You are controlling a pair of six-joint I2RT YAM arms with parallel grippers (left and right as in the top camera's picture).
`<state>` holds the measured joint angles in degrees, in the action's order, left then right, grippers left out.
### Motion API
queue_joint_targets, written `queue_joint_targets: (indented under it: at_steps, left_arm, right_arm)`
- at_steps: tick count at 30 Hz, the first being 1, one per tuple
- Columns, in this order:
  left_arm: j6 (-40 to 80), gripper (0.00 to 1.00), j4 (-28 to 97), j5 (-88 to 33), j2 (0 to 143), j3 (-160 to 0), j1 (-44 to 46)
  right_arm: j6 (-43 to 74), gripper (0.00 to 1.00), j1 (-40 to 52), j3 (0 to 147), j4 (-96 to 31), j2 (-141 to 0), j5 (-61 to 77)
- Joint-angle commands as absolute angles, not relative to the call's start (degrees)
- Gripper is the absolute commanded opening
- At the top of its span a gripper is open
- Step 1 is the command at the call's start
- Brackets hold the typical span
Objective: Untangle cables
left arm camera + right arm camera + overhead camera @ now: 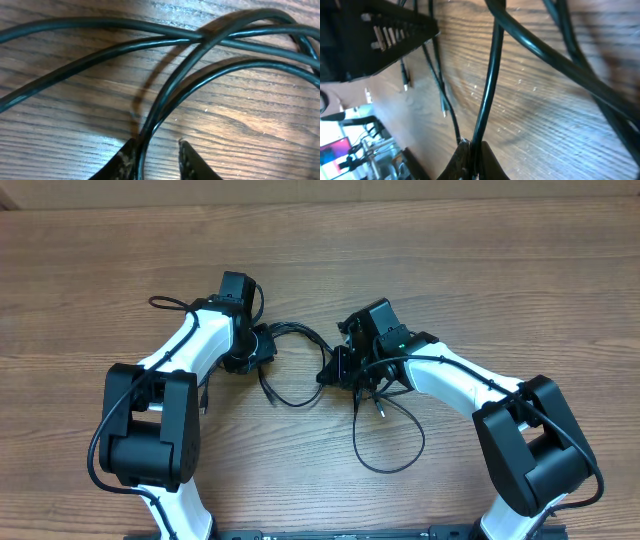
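Note:
Thin black cables [296, 403] lie tangled on the wooden table between my two grippers, with one more loop [385, 469] nearer the front. My left gripper [268, 345] is at the tangle's left end. In the left wrist view its jaws [156, 145] stand apart, and one cable strand [164, 95] runs between them along the left finger [125, 160]. The right finger is clear of it. My right gripper [335, 368] is at the tangle's right side. In the right wrist view it [472, 146] is shut on a cable strand [487, 85] that rises away from the fingertips.
Several strands cross over one another in the left wrist view [200, 37]. Small plug ends [444, 107] hang loose in the right wrist view, under a black arm part [385, 30]. A thicker arm cable [165, 302] loops beside the left arm. The table's far edge [320, 202] runs along the top.

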<state>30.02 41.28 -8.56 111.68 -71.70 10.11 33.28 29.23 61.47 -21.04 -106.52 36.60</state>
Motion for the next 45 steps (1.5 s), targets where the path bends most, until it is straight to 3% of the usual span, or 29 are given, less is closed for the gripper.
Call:
queue_joint_targets:
  at_steps: [1,4,8,17,24,26,29,31,37,41,45]
  left_arm:
    - [30.17,0.29,41.21,-8.40,112.18,-71.55,10.15]
    - [30.17,0.29,41.43,-8.43,112.18,-71.55,10.15]
    - [30.20,0.04,41.78,-8.62,112.18,-71.57,10.15]
    - [23.33,0.04,47.33,-13.56,111.42,-76.14,10.11]
    - [20.49,0.04,55.07,-13.34,109.67,-84.42,10.17]
    - [20.12,0.04,56.38,-13.17,109.19,-86.08,10.24]
    - [18.13,0.04,58.37,-13.13,108.09,-88.12,10.26]
    - [15.99,0.04,58.96,-13.13,107.33,-88.71,10.26]
    - [10.61,0.04,59.61,-13.19,106.04,-88.73,10.98]
    - [7.31,0.04,60.62,-13.67,106.04,-88.55,13.65]
    - [3.49,0.04,61.82,-13.61,106.04,-88.55,17.63]
  right_arm:
    - [33.15,0.04,29.17,61.12,-20.25,-106.74,42.24]
    - [33.41,0.04,29.12,61.12,-19.27,-106.74,44.29]
    - [35.77,0.04,29.12,61.12,-19.14,-106.74,44.21]
    - [35.77,0.04,29.12,61.12,-22.46,-106.74,33.28]
    - [35.77,0.23,29.12,61.12,-25.58,-106.74,28.69]
    - [35.77,0.23,29.12,61.12,-26.74,-106.74,28.60]
    - [33.30,0.06,28.80,61.47,-30.83,-106.63,28.73]
    - [28.86,0.05,27.90,63.05,-35.62,-105.51,28.73]
    - [24.99,0.09,24.64,69.21,-50.30,-98.96,28.73]
    - [25.67,0.20,23.81,69.67,-51.99,-95.88,28.91]
    - [27.44,0.22,23.73,69.67,-52.05,-95.85,32.08]
